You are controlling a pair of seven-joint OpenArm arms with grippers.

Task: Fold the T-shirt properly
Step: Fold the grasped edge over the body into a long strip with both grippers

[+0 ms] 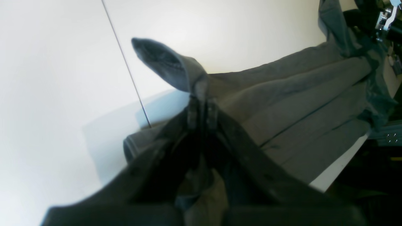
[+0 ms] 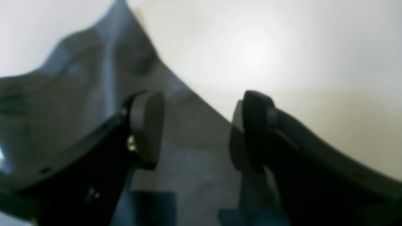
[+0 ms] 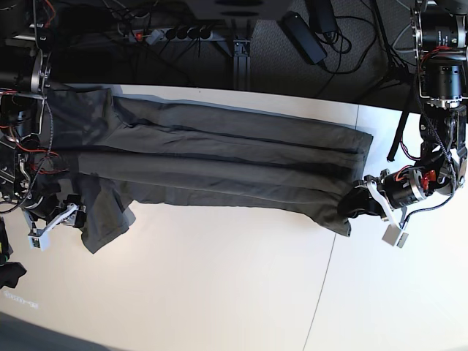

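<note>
The dark olive-grey T-shirt (image 3: pixel 219 157) lies folded into a long band across the white table, from the far left to the right. My left gripper (image 3: pixel 360 205) is at the band's right end, shut on a pinch of cloth. In the left wrist view its fingers (image 1: pixel 201 108) clamp the T-shirt (image 1: pixel 298 103), and a fold stands up above them. My right gripper (image 3: pixel 75 212) is at the shirt's hanging left end. In the right wrist view it (image 2: pixel 198 131) is open, with blurred T-shirt cloth (image 2: pixel 78 94) behind the gap and nothing clamped.
A seam (image 3: pixel 327 270) runs across the white table (image 3: pixel 219 285). A power strip (image 3: pixel 164 33) and cables lie beyond the far edge. A small black lumpy object (image 3: pixel 9 274) sits at the left edge. Arm bases stand at both sides.
</note>
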